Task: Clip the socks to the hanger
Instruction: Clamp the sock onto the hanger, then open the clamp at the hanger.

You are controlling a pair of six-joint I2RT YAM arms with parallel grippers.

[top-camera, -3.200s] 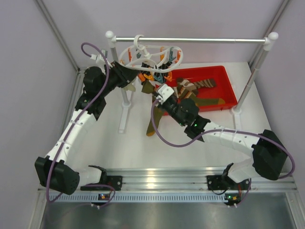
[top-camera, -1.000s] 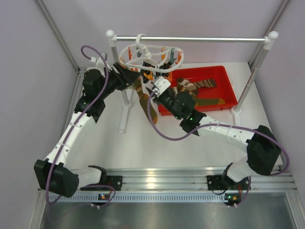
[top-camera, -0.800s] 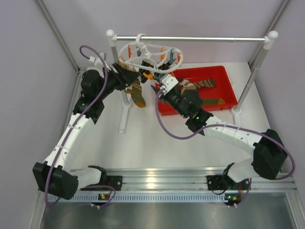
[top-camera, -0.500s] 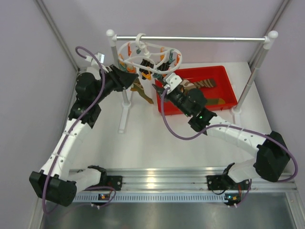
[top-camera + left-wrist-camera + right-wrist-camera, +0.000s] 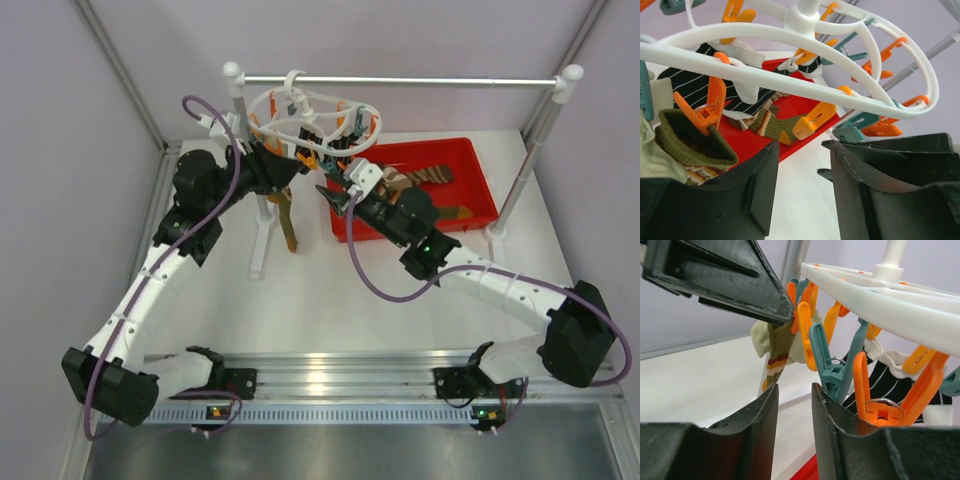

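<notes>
The white hanger (image 5: 312, 112) hangs by its hook from the silver rail, with orange and teal clips under its ring. An olive sock with cream and orange stripes (image 5: 289, 222) hangs from an orange clip (image 5: 802, 332) at the ring's left side. It also shows in the right wrist view (image 5: 776, 356). A black striped sock (image 5: 900, 385) is clipped further along the ring. My left gripper (image 5: 287, 166) is open and empty, its tip right beside that orange clip. My right gripper (image 5: 330, 196) is open and empty, just right of the hanging sock. Several more socks (image 5: 420, 180) lie in the red tray.
The red tray (image 5: 480, 175) stands at the back right. The silver rail (image 5: 400, 83) rests on white-capped posts; the left post's foot (image 5: 260, 245) stands below the hanger, the right post (image 5: 530, 150) beside the tray. Walls close in on both sides.
My right gripper let go of the olive sock at the hanger and rose slightly. The sock now dangles from the clip. My left arm shifted slightly at the hanger.
</notes>
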